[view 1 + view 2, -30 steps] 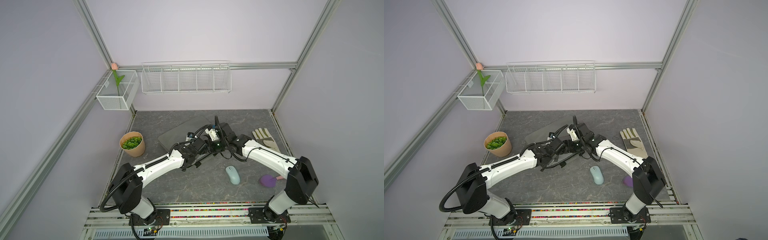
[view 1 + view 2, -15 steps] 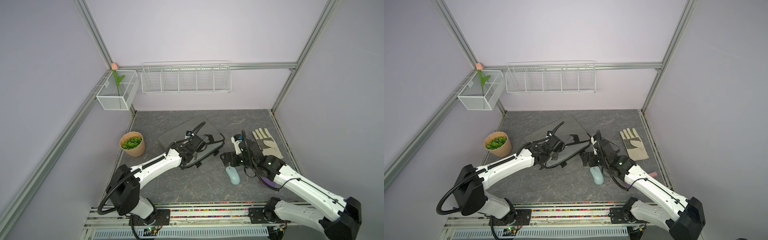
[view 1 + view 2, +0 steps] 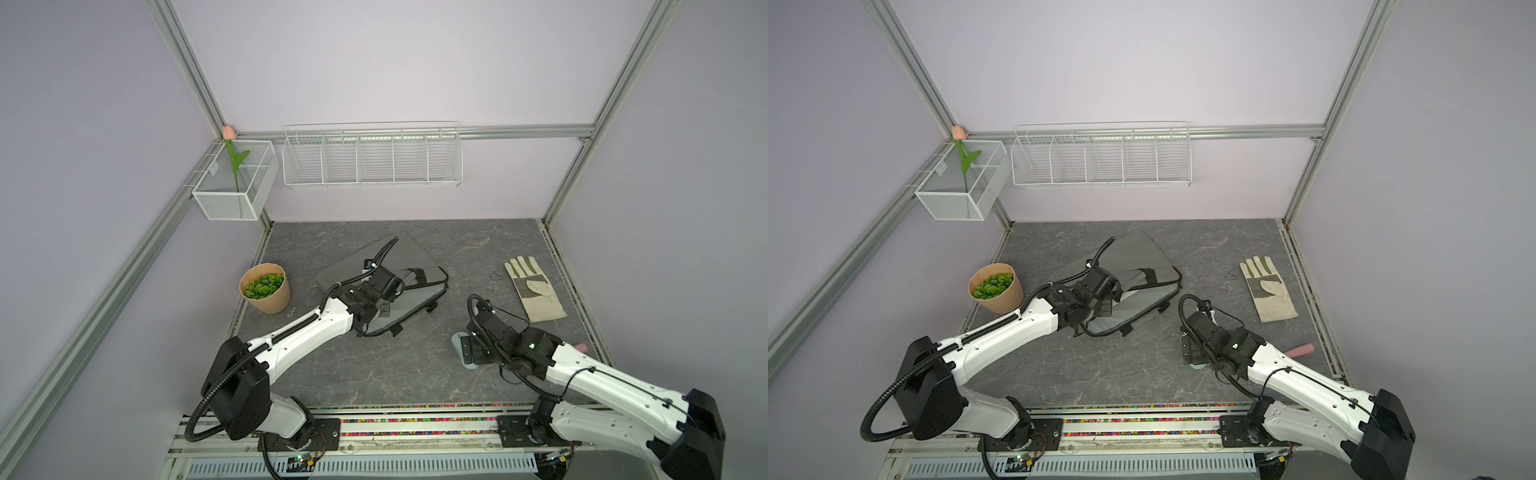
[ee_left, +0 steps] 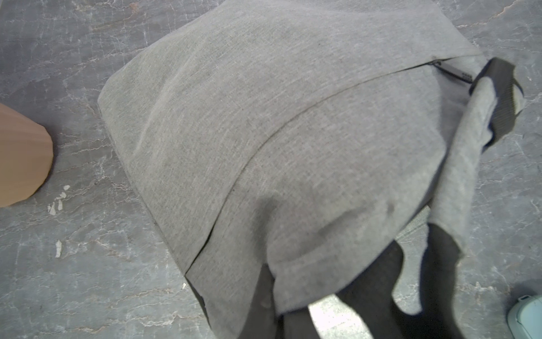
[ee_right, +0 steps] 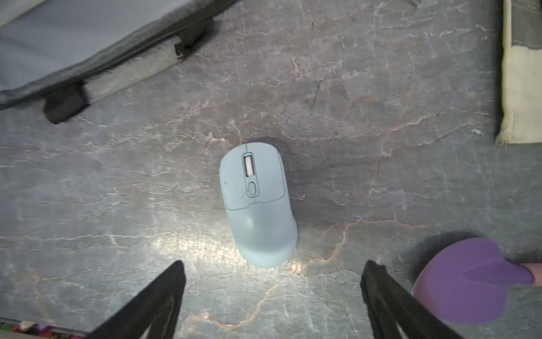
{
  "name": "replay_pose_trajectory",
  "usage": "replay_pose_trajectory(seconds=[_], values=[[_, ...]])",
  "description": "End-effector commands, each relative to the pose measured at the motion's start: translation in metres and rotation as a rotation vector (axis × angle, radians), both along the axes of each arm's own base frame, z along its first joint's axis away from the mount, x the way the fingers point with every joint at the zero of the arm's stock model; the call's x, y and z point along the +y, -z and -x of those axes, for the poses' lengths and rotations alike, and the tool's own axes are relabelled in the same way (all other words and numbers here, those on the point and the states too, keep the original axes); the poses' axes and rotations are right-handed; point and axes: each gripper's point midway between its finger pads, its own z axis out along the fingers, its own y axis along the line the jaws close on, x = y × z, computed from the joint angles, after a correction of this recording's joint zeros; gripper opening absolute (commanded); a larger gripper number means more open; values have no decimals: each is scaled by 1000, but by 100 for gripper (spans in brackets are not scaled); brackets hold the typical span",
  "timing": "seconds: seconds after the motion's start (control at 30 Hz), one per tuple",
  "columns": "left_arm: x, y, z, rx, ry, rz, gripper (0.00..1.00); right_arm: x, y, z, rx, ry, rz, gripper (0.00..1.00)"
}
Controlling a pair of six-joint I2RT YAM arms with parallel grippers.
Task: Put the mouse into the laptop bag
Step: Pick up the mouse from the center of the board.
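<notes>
right arm has swung away from the laptop bag (image 3: pixel 411 266) and now hangs over the mouse (image 5: pixel 256 205), which lies on the surface (image 5: pixel 381 88), apart from the bag's mouth. right fingers (image 5: pixel 158 302) are spread wide and empty, one on each side of the mouse's rear end. left fingers (image 3: pixel 383 308) are clamped on the bag's upper flap, propping it open. the risk, as i judge it, is that the smooth shell squirts out of a pinch near its rounded end, or a finger nudges the purple piece (image 5: pixel 463 281) just beside it. the right wrist view shows the whole mouse, while in both top views the arm hides most of it. all three views show the bag's pale lining.
</notes>
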Motion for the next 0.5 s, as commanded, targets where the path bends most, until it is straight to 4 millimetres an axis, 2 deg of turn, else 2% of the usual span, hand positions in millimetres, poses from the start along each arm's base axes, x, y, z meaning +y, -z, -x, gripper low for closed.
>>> replay_pose_trajectory(seconds=[0.0, 0.23, 0.4, 0.47], values=[[1, -11, -1, -27, -27, 56, 0, -7, 16, 5, 29, 30, 35, 96], [3, -11, 0, -27, -28, 63, 0, 22, 43, 3, 75, -59, -27, 99], [2, -11, 1, -24, -26, 71, 0, 24, 64, 1, 103, -61, 9, 100], [3, -9, 2, -22, -27, 74, 0, 27, 70, 0, 108, -71, 17, 96]])
